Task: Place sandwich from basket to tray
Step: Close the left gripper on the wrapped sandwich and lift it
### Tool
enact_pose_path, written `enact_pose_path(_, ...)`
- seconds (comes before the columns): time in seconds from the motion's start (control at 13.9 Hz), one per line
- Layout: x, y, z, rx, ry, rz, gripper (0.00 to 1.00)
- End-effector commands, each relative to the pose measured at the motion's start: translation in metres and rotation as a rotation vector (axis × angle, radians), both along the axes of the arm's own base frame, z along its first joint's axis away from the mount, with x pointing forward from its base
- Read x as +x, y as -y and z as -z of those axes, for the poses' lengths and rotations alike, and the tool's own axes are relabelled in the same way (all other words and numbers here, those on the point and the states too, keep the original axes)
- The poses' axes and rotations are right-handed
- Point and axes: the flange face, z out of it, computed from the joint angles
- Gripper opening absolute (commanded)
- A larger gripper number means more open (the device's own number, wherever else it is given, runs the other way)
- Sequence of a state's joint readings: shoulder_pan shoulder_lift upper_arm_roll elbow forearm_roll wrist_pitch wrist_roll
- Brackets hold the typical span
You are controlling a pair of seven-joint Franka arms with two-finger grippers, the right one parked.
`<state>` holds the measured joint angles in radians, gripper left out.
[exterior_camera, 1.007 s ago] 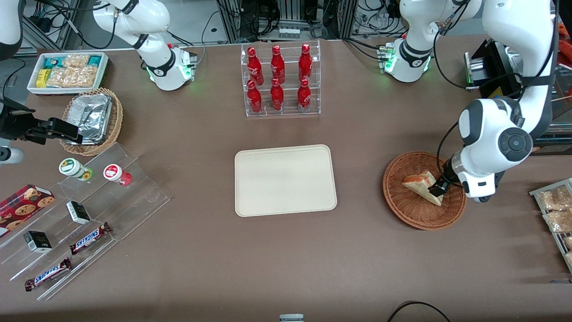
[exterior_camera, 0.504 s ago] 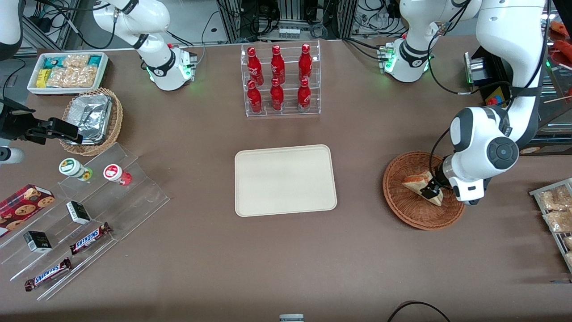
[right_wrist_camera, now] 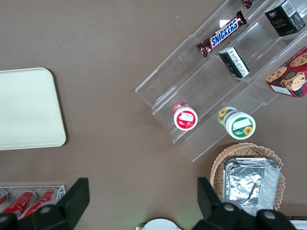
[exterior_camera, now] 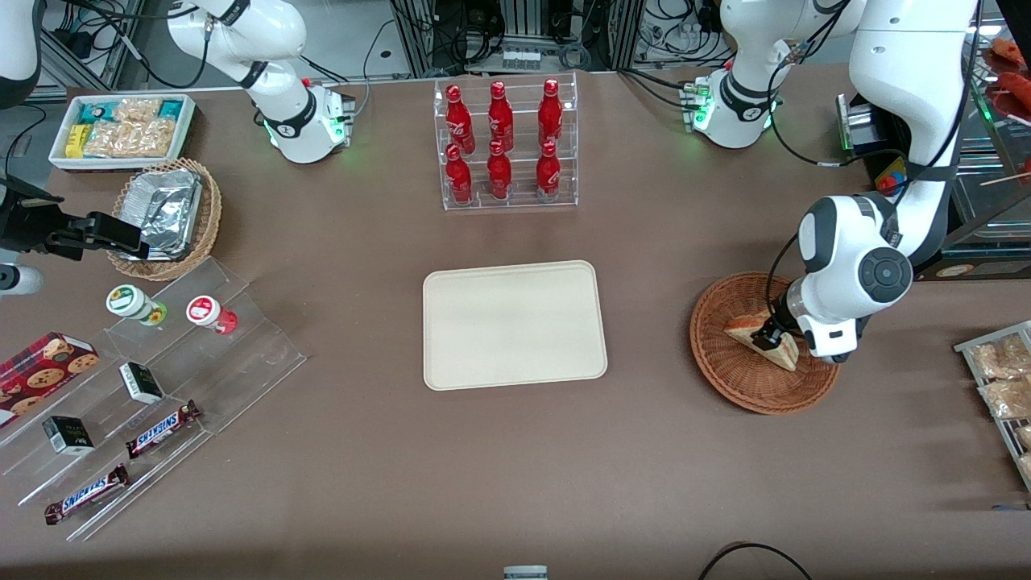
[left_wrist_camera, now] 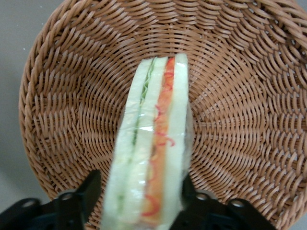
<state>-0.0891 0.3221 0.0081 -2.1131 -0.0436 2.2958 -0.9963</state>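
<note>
The sandwich (exterior_camera: 745, 329) (left_wrist_camera: 153, 143) is a white-bread wedge with red and green filling, standing on edge in the reddish-brown wicker basket (exterior_camera: 725, 374) (left_wrist_camera: 62, 105). My left gripper (exterior_camera: 771, 335) (left_wrist_camera: 139, 196) is down in the basket at the sandwich's wide end. It is open, with one black finger (left_wrist_camera: 88, 191) on each side of the wedge, close to the bread. The cream tray (exterior_camera: 514, 324) (right_wrist_camera: 24, 108) lies flat with nothing on it in the middle of the table, toward the parked arm from the basket.
A clear rack of red bottles (exterior_camera: 503, 145) stands farther from the front camera than the tray. Snack bags (exterior_camera: 999, 374) lie at the working arm's table edge. A tan basket with foil containers (exterior_camera: 165, 213), a white snack bin (exterior_camera: 121, 129) and clear shelves (exterior_camera: 153, 387) sit at the parked arm's end.
The left arm has slid toward the tray and lowered, bringing its gripper farther over the sandwich's wide end. The sandwich and basket have stayed in place.
</note>
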Motion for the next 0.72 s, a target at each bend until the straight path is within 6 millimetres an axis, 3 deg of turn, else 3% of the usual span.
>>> enact_pose_path(0.0, 0.004, 0.003, -0.019, -0.007, 0.002, -0.015, 0.0)
enact_pose_path(0.36, 0.041, 0.029, -0.079, -0.013, 0.001, 0.116, 0.0)
enact_pose_path(0.5, 0.051, 0.062, -0.084, -0.02, 0.022, 0.195, 0.0)
enact_pose_path(0.65, 0.053, 0.111, -0.079, -0.024, 0.028, 0.318, 0.0)
